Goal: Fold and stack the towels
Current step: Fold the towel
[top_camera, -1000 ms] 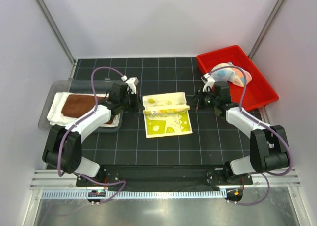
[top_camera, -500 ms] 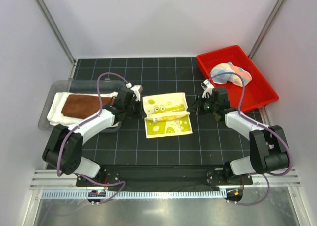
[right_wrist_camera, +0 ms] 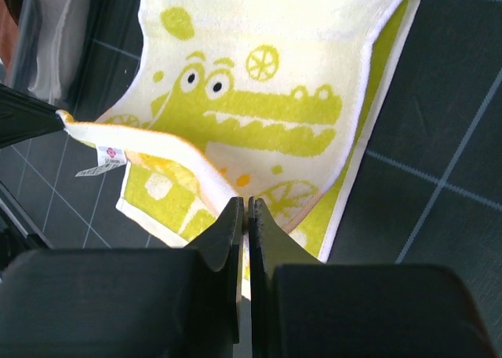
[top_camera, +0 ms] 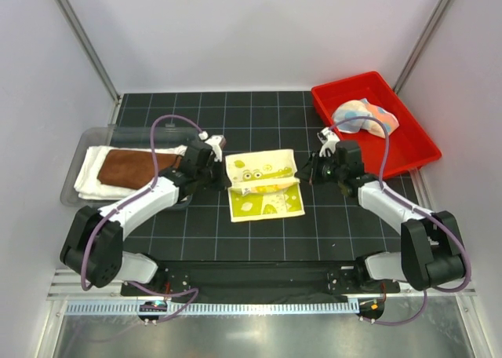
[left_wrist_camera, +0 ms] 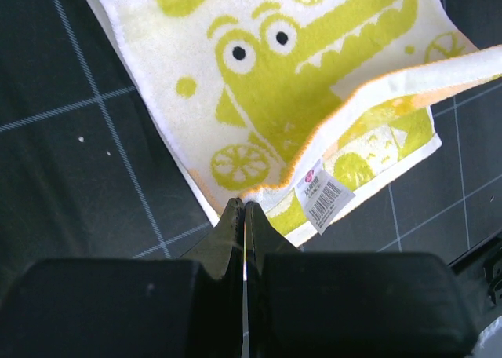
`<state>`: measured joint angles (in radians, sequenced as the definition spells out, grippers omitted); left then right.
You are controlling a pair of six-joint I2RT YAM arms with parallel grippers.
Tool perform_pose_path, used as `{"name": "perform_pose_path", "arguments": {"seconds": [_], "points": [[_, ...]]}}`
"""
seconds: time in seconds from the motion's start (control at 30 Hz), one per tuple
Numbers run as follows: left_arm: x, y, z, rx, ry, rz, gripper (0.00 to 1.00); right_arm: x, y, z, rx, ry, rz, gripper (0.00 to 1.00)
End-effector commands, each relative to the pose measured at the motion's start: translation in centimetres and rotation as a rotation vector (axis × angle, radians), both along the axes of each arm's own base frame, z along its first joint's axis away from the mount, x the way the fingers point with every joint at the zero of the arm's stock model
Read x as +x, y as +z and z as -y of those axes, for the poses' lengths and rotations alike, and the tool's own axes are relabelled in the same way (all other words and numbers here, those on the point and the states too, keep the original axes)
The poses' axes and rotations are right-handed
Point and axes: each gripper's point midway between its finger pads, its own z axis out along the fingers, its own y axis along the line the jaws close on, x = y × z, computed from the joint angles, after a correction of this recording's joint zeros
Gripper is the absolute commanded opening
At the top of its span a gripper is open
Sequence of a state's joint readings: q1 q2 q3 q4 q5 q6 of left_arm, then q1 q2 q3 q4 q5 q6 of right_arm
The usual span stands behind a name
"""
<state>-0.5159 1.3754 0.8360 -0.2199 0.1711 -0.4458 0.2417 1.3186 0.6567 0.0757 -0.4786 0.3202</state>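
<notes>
My left pincer [top_camera: 223, 176] is pinched tight on the 9 o'clock edge of the yellow towel [top_camera: 265, 187], and my right pincer [top_camera: 306, 172] is pinched tight on its 3 o'clock edge. The towel sits mid-table [top_camera: 259, 122], between my two arms. It is pale yellow terry printed with a lime-green crocodile that has round white eyes and jagged teeth, with lemon slices scattered around it. The far part is doubled toward me, so the crocodile face lies as a flap over a greener lower layer, its free edge raised off the layer beneath. A small white label [left_wrist_camera: 321, 197] with a barcode and a red dot hangs from the flap beside my left fingertips [left_wrist_camera: 235, 217]. At 9 o'clock a brown towel [top_camera: 129, 167] lies on a cream towel [top_camera: 90, 181] in a clear tray [top_camera: 74, 158]. At 2 o'clock a crumpled pastel towel [top_camera: 365, 118] lies in a red bin [top_camera: 408, 150].
</notes>
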Motion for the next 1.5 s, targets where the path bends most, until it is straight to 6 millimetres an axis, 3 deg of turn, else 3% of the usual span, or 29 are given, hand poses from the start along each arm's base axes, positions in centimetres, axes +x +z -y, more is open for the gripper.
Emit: {"name": "perform_pose_path", "arguments": {"seconds": [0.0,0.37,0.47,0.5,0.53,0.6,0.73,0.9,1.17,1.47], "points": [[-0.8,0.1,0.6,-0.002,-0.008,0.01,0.0,-1.1,-0.7,-0.2,-0.023,-0.014,-0.003,0.01],[-2.2,-1.4,0.8,0.023,-0.01,0.0,0.0,-2.0,-2.1,0.7,-0.074,-0.047,-0.026,0.01],[-1.6,-0.2,0.5,0.028,0.007,0.04,0.0,-1.6,-1.3,1.0,-0.087,-0.064,-0.013,0.01],[-1.6,0.1,0.3,0.04,0.01,0.042,0.0,-0.6,0.2,0.9,-0.088,-0.073,0.026,0.01],[-0.9,1.7,0.5,0.031,0.013,0.079,0.0,-1.0,0.3,1.3,-0.11,-0.081,0.0,0.01],[-0.9,2.8,0.5,0.034,0.008,0.085,0.0,-0.1,2.5,1.2,-0.103,-0.085,0.036,0.01],[-1.0,4.3,0.7,0.01,-0.001,0.101,0.0,-0.7,4.0,0.8,-0.083,-0.064,0.035,0.01],[-2.6,3.2,0.5,0.012,-0.007,0.075,0.0,-2.9,2.4,0.6,-0.075,-0.049,-0.006,0.01],[-4.5,0.7,1.2,0.045,-0.036,0.036,0.0,-4.2,-0.5,0.0,-0.078,-0.042,-0.061,0.01],[-6.0,-1.9,1.0,0.086,-0.046,0.006,0.0,-5.8,-3.4,1.2,-0.118,-0.08,-0.129,0.03]]}}
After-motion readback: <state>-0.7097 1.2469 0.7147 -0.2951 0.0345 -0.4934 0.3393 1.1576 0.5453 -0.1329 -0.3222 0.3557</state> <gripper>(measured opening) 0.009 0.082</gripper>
